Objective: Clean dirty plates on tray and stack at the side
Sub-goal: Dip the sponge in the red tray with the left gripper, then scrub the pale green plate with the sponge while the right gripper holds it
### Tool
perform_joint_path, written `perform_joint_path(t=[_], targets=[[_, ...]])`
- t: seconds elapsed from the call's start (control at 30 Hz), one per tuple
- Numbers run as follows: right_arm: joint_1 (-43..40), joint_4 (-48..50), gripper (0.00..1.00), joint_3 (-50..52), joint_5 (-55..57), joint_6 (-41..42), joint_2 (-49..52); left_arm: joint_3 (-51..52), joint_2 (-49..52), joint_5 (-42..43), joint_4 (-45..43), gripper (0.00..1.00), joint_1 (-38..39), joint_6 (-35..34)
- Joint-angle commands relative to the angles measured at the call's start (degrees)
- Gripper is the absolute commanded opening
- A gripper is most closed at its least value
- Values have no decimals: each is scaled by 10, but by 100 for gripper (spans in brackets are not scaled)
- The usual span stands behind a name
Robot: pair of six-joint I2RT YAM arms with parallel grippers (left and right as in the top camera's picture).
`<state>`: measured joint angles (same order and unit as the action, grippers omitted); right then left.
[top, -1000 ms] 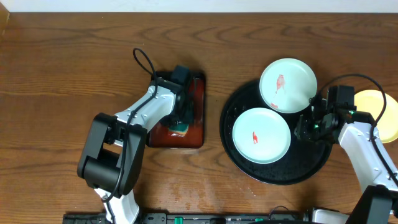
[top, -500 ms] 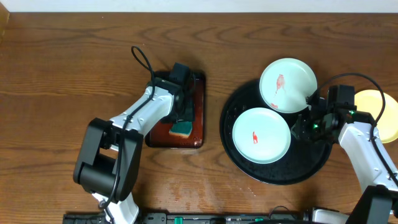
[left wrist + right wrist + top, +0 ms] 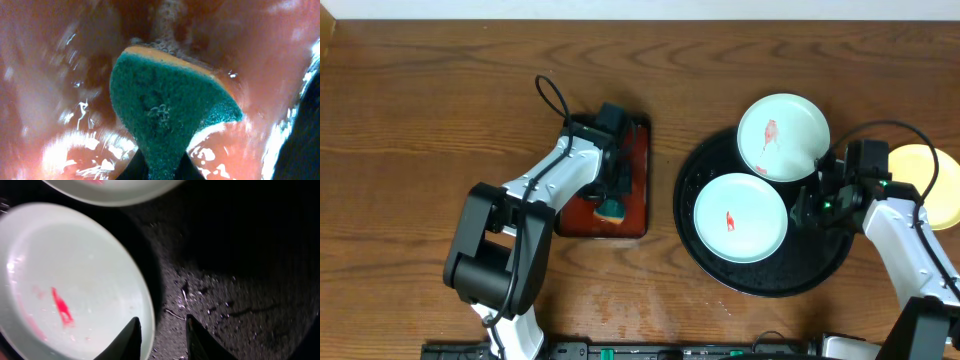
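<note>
Sponge (image 3: 170, 115), seemingly between left jaws

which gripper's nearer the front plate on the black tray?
Right. Right gripper sits at the right rim of the front plate; left gripper is over the reddish-brown tray, holding the sponge.

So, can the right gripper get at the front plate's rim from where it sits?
Probably yes. The right gripper is open just over the tray, right beside the rim of the front plate, with nothing between them. The back plate lies clear of that edge.
</note>
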<state>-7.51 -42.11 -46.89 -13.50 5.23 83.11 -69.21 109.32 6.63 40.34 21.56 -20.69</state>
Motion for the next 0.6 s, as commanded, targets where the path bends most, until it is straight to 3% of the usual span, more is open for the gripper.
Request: perform_joint_path(t=[0.0, 0.27, 0.5, 0.57], targets=[[-3, 6, 28, 19, 17, 11, 6, -44, -13, -17, 39, 8, -2, 15], [5, 108, 28, 77, -55, -15, 9, -134, -65, 21, 99, 8, 35, 31], [64, 176, 28, 102, -44, -26, 42, -134, -63, 84, 19, 8, 112, 19], [79, 193, 22, 102, -26, -24, 58, -134, -54, 84, -3, 8, 137, -3]])
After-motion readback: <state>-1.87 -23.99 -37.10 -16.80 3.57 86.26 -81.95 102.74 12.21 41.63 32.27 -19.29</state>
